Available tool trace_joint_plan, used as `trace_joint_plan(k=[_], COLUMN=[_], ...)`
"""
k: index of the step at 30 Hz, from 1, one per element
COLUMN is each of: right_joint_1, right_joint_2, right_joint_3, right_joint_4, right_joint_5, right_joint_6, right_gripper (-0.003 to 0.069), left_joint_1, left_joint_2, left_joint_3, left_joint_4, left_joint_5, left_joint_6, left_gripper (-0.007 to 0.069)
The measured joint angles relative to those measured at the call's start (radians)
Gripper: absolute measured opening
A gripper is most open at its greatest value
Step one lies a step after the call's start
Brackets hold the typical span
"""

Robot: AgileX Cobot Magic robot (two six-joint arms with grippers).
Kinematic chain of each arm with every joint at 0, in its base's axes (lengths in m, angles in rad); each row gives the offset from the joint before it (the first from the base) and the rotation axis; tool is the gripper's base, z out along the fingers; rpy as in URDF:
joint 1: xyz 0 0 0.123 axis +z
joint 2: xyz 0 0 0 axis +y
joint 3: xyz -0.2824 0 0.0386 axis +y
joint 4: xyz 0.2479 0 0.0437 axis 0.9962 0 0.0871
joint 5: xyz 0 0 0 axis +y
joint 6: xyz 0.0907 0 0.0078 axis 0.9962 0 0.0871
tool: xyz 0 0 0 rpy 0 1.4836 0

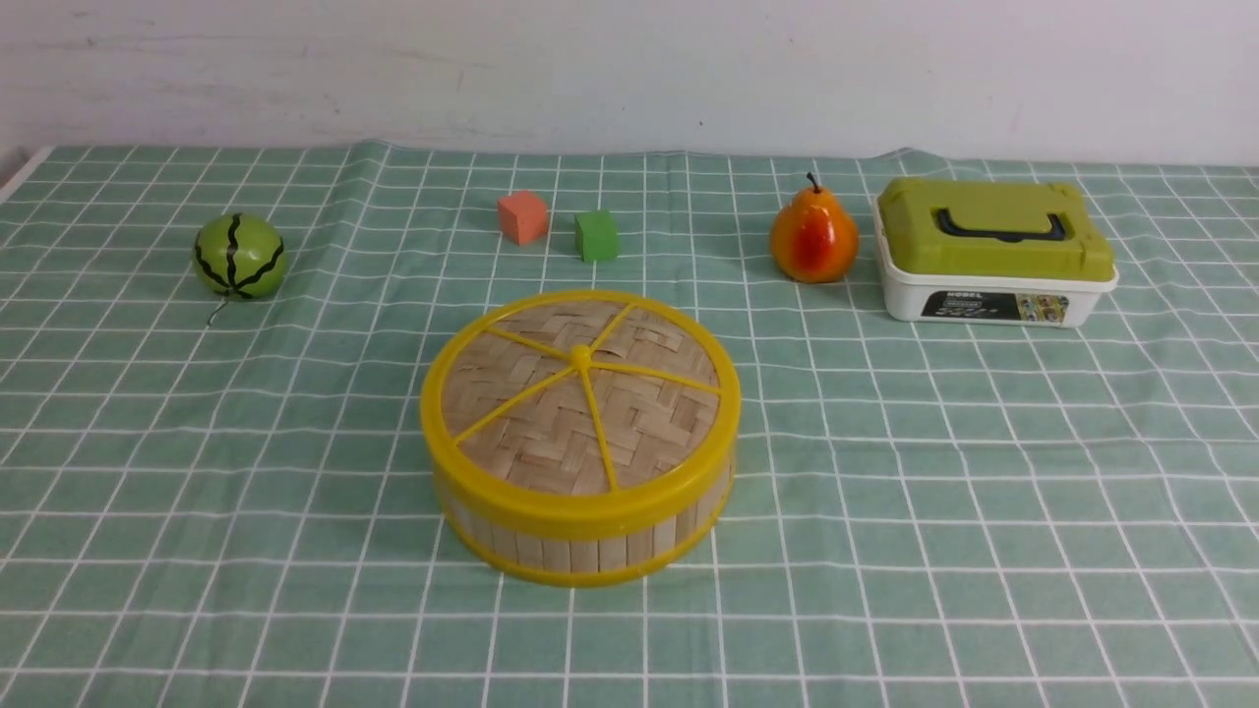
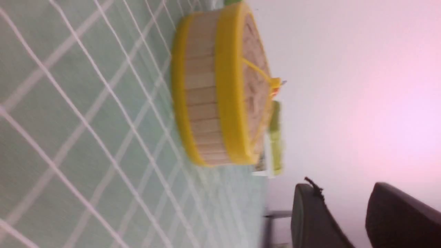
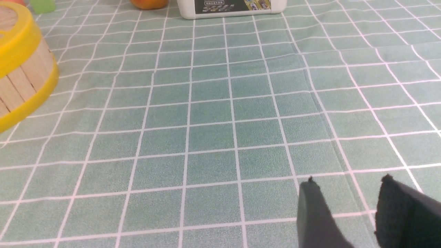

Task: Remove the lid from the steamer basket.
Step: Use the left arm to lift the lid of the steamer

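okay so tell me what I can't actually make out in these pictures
- Inside of the steamer basket: hidden in the front view by the lid.
- Small print on the box's label: too small in the front view.
- Left arm: outside the front view; only the left gripper shows, in the left wrist view.
- Top of the box: cut off by the right wrist view's edge.

The round woven bamboo lid (image 1: 649,418) shows tan weave under bright yellow spokes and rim, above the pale slatted bamboo steamer basket (image 1: 584,557) edged in yellow. Black wavy stripes mark the round green watermelon (image 1: 239,256); the glossy pear (image 1: 814,236) blends orange and red. White grid lines cross the green cloth (image 1: 944,551).
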Motion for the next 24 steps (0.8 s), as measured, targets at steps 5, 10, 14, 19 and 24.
trace_joint_plan(k=[5,10,14,19,24], right_joint_1=[0.0,0.0,0.0,0.0,0.0], right_joint_2=[0.0,0.0,0.0,0.0,0.0], right_joint_3=[0.0,0.0,0.0,0.0,0.0], right_joint_4=[0.0,0.0,0.0,0.0,0.0], right_joint_5=[0.0,0.0,0.0,0.0,0.0], right_joint_6=[0.0,0.0,0.0,0.0,0.0], right_gripper=[0.0241,0.0241,0.0241,0.0241,0.0241], left_joint_1=[0.0,0.0,0.0,0.0,0.0], left_joint_2=[0.0,0.0,0.0,0.0,0.192], left_joint_3=[0.0,0.001,0.001,-0.111,-0.368], left_joint_4=[-0.142,-0.177,-0.202,-0.168,-0.12], left_joint_5=[-0.059,-0.176,-0.436,-0.516,-0.2], left_joint_6=[-0.035,-0.04,-0.031,0.126,0.386], left_gripper=[0.0237,0.0235,0.0153,-0.0006,-0.0013])
